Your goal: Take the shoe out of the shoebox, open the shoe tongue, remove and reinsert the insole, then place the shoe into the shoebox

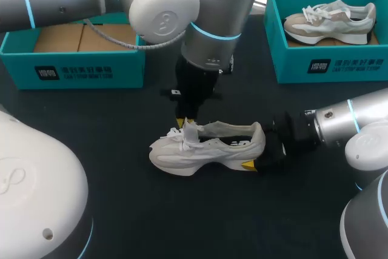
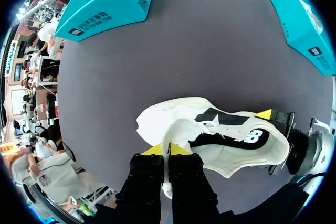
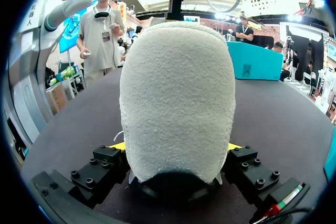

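Note:
A white shoe (image 1: pixel 206 147) lies on its sole in the middle of the dark table, toe toward my left. My left gripper (image 1: pixel 183 123) comes down from above and is shut on the shoe tongue (image 2: pixel 178 129), a white strip pinched between its yellow tips (image 2: pixel 168 150). From the right side my right gripper (image 1: pixel 264 147) straddles the heel (image 3: pixel 176 103), one finger touching each side, so it grips the shoe (image 2: pixel 226 140) wide. The black insole shows inside the shoe's mouth.
A teal shoebox (image 1: pixel 73 65) with a brown cardboard liner stands at the back left. A second teal box (image 1: pixel 327 65) at the back right holds another pale shoe (image 1: pixel 330 21). Dark table lies bare between the boxes and the shoe.

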`<state>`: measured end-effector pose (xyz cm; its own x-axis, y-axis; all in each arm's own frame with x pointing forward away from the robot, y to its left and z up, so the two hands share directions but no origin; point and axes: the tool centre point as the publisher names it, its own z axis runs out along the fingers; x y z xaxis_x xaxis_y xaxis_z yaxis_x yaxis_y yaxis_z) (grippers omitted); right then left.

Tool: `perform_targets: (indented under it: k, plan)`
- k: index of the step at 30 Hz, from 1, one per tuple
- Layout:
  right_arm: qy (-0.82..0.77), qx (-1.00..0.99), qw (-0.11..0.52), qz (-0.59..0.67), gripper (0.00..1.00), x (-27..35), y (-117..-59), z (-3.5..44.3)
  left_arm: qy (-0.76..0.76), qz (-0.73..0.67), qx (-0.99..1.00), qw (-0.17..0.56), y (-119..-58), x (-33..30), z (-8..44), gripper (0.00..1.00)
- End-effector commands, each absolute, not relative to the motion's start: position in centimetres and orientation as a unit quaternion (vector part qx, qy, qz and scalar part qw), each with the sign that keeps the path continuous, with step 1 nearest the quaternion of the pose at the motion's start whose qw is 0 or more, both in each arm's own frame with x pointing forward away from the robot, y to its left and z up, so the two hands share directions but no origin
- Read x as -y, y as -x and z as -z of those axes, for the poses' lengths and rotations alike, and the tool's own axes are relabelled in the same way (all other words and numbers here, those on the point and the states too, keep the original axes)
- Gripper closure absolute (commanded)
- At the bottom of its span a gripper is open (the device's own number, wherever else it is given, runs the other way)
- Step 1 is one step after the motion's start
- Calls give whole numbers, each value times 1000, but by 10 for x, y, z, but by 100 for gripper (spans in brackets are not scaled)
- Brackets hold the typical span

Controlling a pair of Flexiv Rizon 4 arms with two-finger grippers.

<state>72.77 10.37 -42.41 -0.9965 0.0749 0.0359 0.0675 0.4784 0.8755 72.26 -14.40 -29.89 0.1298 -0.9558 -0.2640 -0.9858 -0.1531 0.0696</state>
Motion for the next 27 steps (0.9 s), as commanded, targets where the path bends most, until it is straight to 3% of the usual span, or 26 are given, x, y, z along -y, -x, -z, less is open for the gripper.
perform_targets:
  k: [1, 10, 11, 17, 22, 25, 27]
  plan:
    - [-42, -861, 3, -506, 100, -106, -728, 424, 748, -92, -656, 38, -718, 123, 297, 100]
    - [-42, -861, 3, -506, 100, -106, -728, 424, 727, -82, -673, 108, -711, 105, 343, 100]
    - [-42, -861, 3, -506, 100, -106, -728, 424, 727, -83, -672, 114, -711, 104, 349, 96]
    - [-42, -861, 3, -506, 100, -106, -728, 424, 731, -95, -663, 134, -709, 91, 373, 92]
    - [-42, -861, 3, -506, 100, -106, -728, 424, 738, -108, -652, 136, -712, 83, 382, 71]
    - [-42, -861, 3, -506, 100, -106, -728, 424, 744, -118, -643, 135, -716, 79, 387, 53]
    - [-42, -861, 3, -506, 100, -106, -728, 424, 750, -124, -637, 131, -718, 77, 387, 47]
